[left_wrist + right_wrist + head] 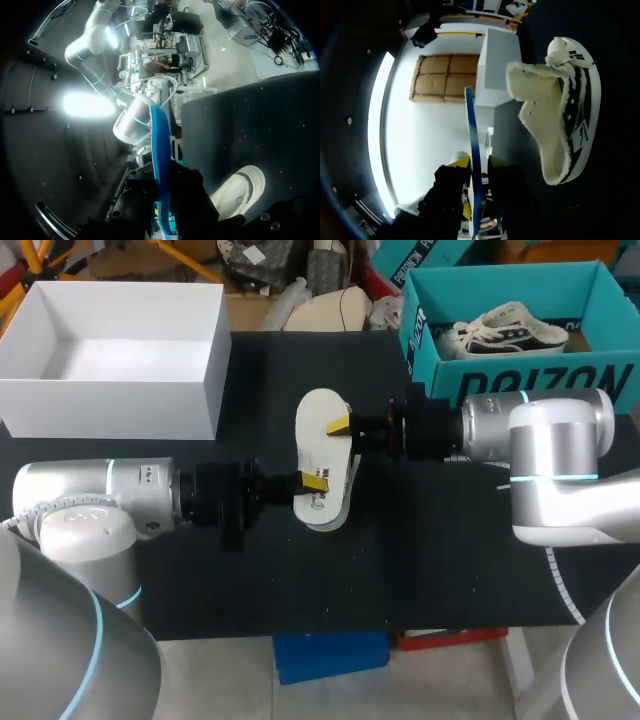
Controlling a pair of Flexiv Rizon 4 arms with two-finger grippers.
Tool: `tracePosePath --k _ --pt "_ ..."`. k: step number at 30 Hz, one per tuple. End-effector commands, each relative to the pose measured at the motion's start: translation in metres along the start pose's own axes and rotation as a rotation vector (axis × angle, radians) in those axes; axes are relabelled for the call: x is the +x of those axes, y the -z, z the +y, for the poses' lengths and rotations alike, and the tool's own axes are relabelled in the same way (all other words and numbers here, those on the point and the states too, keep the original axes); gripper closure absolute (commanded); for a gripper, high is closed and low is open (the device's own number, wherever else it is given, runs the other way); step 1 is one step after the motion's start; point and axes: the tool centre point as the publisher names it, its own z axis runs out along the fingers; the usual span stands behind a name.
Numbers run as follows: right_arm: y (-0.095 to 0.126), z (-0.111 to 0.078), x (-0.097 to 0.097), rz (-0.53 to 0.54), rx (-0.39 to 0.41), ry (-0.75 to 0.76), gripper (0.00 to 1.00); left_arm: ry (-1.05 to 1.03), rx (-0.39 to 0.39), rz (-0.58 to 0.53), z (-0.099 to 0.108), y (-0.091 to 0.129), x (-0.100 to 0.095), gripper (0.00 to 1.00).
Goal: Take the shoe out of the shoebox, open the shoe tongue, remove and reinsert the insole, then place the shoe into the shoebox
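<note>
Both grippers pinched the insole (320, 420): left gripper (313, 482) at its six o'clock end, right gripper (338, 426) at three o'clock. The shoe (560, 125) lay just beneath, with the white shoebox (110, 405) at ten o'clock. Reinserting probably needed a toe-first, aligned slide.

This is a robotics lab, folks: two silver robot arms, the left arm (110, 502) and the right arm (545, 430), come in from either side over a black worktop (420, 570). At its far side sit a plain white box (110, 405) and a teal shoebox (540, 380), set out like a test station.
</note>
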Motion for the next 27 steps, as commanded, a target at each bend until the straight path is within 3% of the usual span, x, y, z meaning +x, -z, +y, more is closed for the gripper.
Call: tracePosePath --k 1,11,12,13,21,27 --pt "0.000 -0.002 0.004 0.001 -0.027 0.019 1.00 -0.001 0.001 0.005 0.000 0.000 -0.001 1.00" --pt "0.000 -0.002 0.004 0.001 -0.027 0.019 1.00 -0.006 -0.007 0.040 0.000 0.001 -0.001 1.00" --pt "0.000 -0.002 0.004 0.001 -0.027 0.019 1.00 -0.007 -0.020 0.073 -0.001 0.004 -0.001 0.31" --pt "0.000 -0.002 0.004 0.001 -0.027 0.019 1.00 -0.018 -0.030 0.088 0.000 0.009 -0.001 0.00" --pt "0.000 -0.002 0.004 0.001 -0.027 0.019 1.00 -0.094 -0.109 0.305 0.008 0.066 -0.015 0.00" --pt "0.000 -0.002 0.004 0.001 -0.027 0.019 1.00 -0.110 -0.125 0.561 0.021 0.076 -0.033 0.00"
